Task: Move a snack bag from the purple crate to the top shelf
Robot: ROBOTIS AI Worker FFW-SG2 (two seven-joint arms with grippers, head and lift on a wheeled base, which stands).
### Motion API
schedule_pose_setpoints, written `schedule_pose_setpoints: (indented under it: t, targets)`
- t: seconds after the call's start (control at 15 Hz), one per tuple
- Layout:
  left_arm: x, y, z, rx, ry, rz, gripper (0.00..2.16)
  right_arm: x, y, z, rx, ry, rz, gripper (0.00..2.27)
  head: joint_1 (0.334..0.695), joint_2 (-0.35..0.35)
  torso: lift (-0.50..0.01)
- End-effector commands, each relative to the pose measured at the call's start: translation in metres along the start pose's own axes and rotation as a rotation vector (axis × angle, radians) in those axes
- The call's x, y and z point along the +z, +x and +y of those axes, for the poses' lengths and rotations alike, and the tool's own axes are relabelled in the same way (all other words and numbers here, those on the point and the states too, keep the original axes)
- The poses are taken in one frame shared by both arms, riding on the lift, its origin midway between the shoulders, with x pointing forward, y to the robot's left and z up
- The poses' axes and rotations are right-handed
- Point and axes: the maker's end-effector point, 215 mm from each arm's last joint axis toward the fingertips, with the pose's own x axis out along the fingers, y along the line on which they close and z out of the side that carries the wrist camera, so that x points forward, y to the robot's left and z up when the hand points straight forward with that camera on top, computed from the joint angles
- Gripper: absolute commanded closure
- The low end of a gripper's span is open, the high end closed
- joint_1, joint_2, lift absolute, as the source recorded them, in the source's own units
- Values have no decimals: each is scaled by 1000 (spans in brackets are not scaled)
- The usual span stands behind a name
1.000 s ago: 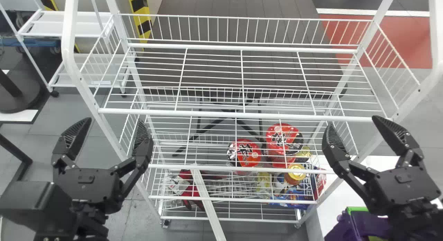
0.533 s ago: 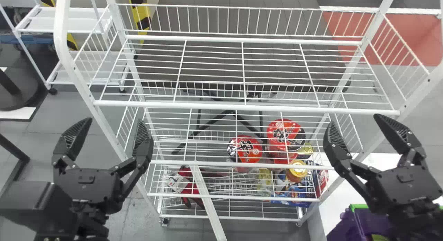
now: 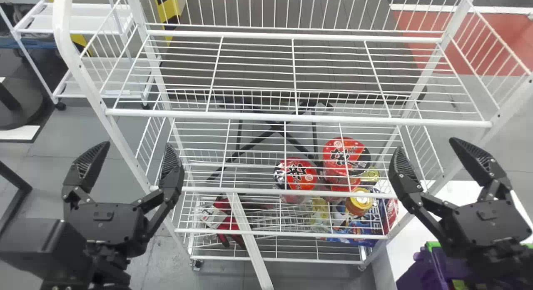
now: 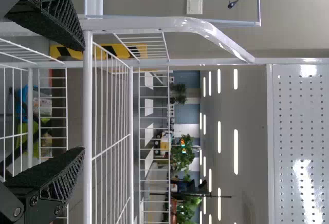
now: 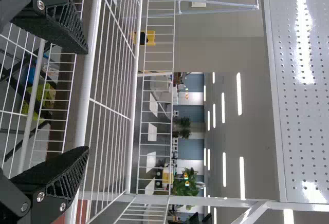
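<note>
A white wire rack (image 3: 89, 86) takes up the middle, its top shelf (image 3: 291, 117) running crosswise above the lower tiers. Behind it on the left stands a smaller white cart (image 3: 79, 23) (plain solid shelves on that one). A long white bar (image 3: 249, 240) slants across the rack's lower tiers.

The left gripper (image 3: 136, 146) hangs at the rack's left front, jaws spread wide, fingers pointing forward. The right gripper (image 3: 425, 145) is at the right front, its jaws wide open too; both wrist views look between the fingers toward the wire shelving.

The purple crate (image 3: 420, 267), green along its rim, is at the lower right, partly hidden by the right arm. Something yellow-green (image 3: 459, 285) shows inside it (whether that is the snack bag, I cannot tell).

Lower in the rack, toward the right, are a blue package (image 3: 358, 233), two red-lidded cups (image 3: 297, 175) near each other, and, smallest, a jar with an amber rim (image 3: 360, 200).
</note>
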Motion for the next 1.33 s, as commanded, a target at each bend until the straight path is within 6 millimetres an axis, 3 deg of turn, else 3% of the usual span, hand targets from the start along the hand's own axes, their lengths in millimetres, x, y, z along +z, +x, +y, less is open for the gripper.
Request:
schedule_pose_setpoints:
  t: [0.0,1.27]
  targets:
    - [2,0,0,-1,-2,-6,130,1,0,0,0,0,-3,171,695,-15,-190]
    - [5,-2,-4,-13,-10,-11,130,14,-4,1,3,-7,-40,174,695,-18,-264]
